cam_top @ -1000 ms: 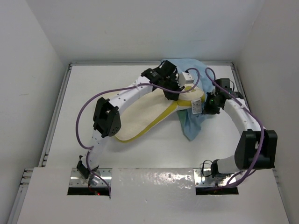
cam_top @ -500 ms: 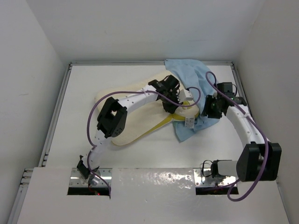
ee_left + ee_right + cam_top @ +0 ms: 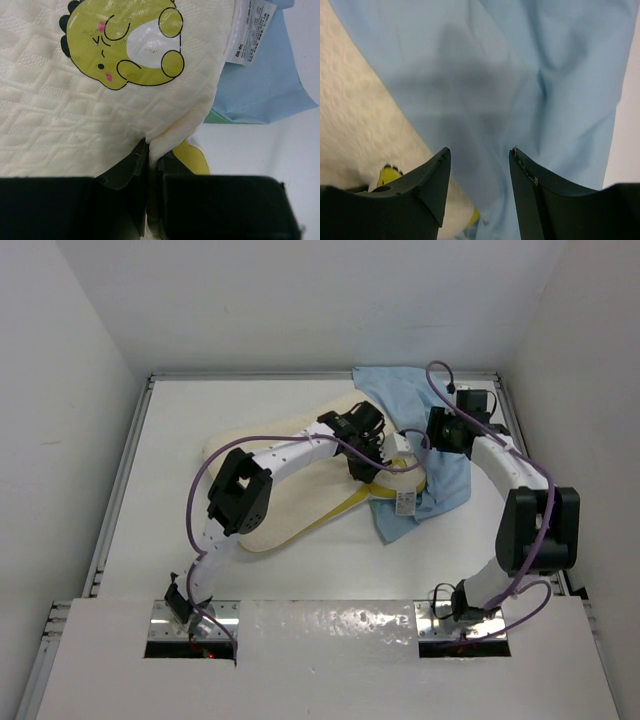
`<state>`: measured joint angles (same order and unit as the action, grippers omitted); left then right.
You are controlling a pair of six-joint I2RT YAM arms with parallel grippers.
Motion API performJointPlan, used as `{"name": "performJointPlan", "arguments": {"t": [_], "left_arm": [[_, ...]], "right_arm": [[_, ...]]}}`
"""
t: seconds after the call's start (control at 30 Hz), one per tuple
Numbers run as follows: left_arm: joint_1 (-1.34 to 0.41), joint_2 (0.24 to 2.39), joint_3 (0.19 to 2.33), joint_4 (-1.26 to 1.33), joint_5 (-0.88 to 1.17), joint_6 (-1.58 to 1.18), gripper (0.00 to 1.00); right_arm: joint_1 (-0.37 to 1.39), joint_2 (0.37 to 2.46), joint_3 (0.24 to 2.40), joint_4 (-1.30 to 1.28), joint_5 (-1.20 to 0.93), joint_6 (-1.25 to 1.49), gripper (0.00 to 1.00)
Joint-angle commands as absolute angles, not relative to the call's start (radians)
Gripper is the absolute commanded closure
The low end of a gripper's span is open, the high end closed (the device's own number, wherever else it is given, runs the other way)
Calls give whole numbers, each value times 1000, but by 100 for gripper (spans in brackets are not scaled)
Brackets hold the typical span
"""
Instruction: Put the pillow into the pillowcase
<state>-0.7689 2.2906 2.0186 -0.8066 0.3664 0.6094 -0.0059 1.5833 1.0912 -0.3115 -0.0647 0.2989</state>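
Observation:
The cream pillow lies slanted across the middle of the table, its yellow edge band toward me. My left gripper is shut on a fold of the pillow's edge, just below the yellow cartoon logo. The white tag hangs off the pillow's end onto the light blue pillowcase. That pillowcase lies crumpled to the right of the pillow's end and partly under it. My right gripper hovers open over the blue cloth, nothing between its fingers, with the pillow to its left.
White walls close the table on the left, back and right, and the right wall is close to my right arm. Purple cables loop over both arms. Bare tabletop stretches left of the pillow.
My right gripper has opened, let go of the pillowcase and moved toward the back. Early on, my left gripper drew the pillow's end nearer, and more blue cloth shows at the right.

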Motion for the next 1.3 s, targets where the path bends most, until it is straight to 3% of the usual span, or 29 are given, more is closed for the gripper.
{"name": "performJointPlan", "arguments": {"t": [0.0, 0.27, 0.5, 0.67, 0.8, 0.83, 0.93, 1.1, 1.27], "left_arm": [[-762, 2278, 2052, -813, 351, 588, 100], [-762, 2281, 2066, -822, 331, 597, 100], [-759, 2281, 2059, -830, 321, 607, 100], [-759, 2287, 2063, -831, 311, 611, 100], [-759, 2286, 2068, -833, 302, 618, 100], [-759, 2287, 2068, -831, 301, 620, 100], [-759, 2284, 2065, -833, 291, 623, 100], [-756, 2283, 2069, -841, 255, 620, 100], [-749, 2299, 2159, -836, 175, 583, 100]], "right_arm": [[-8, 1664, 1143, -239, -90, 308, 50], [-8, 1723, 1129, -204, -205, 363, 53], [31, 1628, 1043, -183, -300, 362, 53], [32, 1657, 1022, -172, -391, 500, 54], [35, 1692, 1009, -143, -382, 526, 72], [35, 1693, 1017, -143, -376, 523, 82], [29, 1697, 1041, -179, -283, 502, 99], [5, 1571, 1061, -273, -203, 470, 100], [15, 1413, 1020, -356, -306, 457, 100]]}}
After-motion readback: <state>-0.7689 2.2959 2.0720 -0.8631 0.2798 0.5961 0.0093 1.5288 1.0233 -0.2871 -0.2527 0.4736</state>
